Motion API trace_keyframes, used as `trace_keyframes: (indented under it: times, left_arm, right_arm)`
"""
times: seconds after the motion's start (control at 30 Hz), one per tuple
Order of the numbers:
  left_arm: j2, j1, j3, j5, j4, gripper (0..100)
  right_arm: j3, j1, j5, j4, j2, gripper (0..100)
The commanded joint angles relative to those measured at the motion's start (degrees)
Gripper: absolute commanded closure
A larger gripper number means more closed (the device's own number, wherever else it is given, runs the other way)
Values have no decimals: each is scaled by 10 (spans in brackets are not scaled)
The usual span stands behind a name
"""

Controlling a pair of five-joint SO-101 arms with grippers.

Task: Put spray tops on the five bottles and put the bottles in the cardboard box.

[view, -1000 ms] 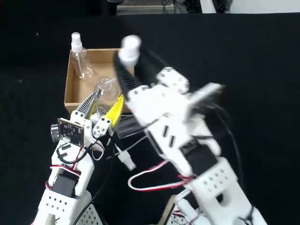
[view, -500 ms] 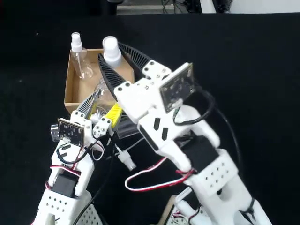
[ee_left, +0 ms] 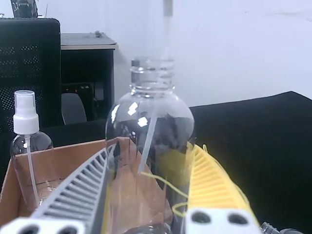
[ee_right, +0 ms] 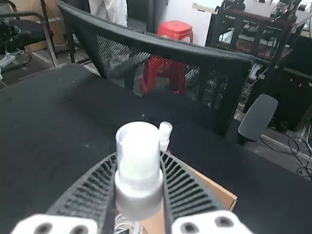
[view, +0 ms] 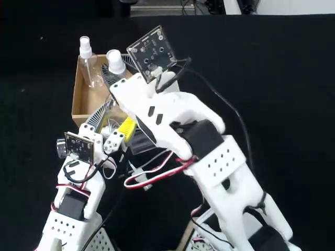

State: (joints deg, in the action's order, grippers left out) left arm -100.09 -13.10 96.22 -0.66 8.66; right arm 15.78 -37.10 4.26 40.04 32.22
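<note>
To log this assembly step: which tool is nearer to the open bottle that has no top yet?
Left. The left tool grips the open bottle; the right tool holds the spray top above its neck.

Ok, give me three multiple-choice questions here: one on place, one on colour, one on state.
1. Where does the capped bottle stand? A on the floor; B in the cardboard box; C on the table outside it.
2. One finger of the left gripper is: A red; B blue; C yellow.
3. The right gripper is: A shut on the spray top; B open; C shut on a bottle.
Answers: B, it stands in the box's corner; C, the yellow finger flanks the held bottle; A, it clamps the spray top.
</note>
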Motion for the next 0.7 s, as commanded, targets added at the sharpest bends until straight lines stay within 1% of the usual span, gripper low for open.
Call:
trace_keyframes:
  times: [0.0,0.1,0.43,0.47,0.53,0.67]
  left_arm:
    - [-11,6,13,-5,-12,964]
    - [-11,6,13,-5,-12,964]
    - [-11,6,13,-5,-12,964]
    - [-11,6,13,-5,-12,964]
    - [-11,6,13,-5,-12,964]
    - [-11,6,13,-5,-12,964]
  right_arm:
    - [18,12,1,-5,61,987]
    - [15,11,0,4,64,987]
    - [-161,10,4,166,-71,981]
    - [-172,9,4,176,-77,969]
    - [-177,8,0,183,-80,913]
    - [-176,-11,4,185,-77,749]
